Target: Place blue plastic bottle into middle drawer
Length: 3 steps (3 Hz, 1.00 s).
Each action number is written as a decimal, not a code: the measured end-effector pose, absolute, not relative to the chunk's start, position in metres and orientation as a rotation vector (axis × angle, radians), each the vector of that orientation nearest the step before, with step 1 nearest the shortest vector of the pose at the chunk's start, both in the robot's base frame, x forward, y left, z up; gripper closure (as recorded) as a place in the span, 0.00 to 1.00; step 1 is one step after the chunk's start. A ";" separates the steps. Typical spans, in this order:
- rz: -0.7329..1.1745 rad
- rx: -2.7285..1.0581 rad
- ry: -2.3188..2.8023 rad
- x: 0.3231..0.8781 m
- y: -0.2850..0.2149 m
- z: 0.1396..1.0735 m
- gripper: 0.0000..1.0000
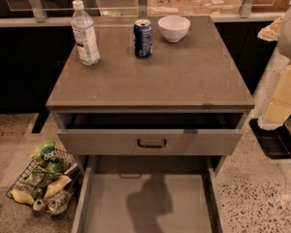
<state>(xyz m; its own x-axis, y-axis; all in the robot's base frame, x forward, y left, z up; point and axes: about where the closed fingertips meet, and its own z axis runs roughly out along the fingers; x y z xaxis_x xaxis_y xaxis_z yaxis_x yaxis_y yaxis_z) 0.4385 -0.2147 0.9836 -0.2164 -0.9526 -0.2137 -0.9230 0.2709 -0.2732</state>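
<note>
Plainly, the blue plastic bottle (85,35) stands upright at the upper left of the frame, on the back left part of the bench (184,76); its white cap is on and its pale label faces us. To its right, near but apart from it, stands a dark blue soda can (143,38); just right of the can, not touching it, sits a white bowl (174,28).

Below the bench top we see an upper drawer (194,142) pulled out a little, its grey front bearing a small black handle (152,143). Beneath that, at the bottom centre of the frame, the middle drawer (184,208) is drawn far out; its pale grey floor holds no object, only a dark shadow near the middle.

At the right edge of the frame a pale, cream-coloured arm hangs beside the bench, well apart from the bottle; we take its lower end for the end effector (276,111), which holds nothing we can make out; we cannot tell whether it is set wide or narrow.

At the lower left, on the speckled floor (252,198), a wire basket (68,161) holds packets and cans.
</note>
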 end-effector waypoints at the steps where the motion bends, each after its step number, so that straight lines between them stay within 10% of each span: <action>1: -0.123 -1.710 2.211 0.438 -0.215 0.984 0.00; 3: -0.037 -1.531 2.142 0.461 -0.202 0.971 0.00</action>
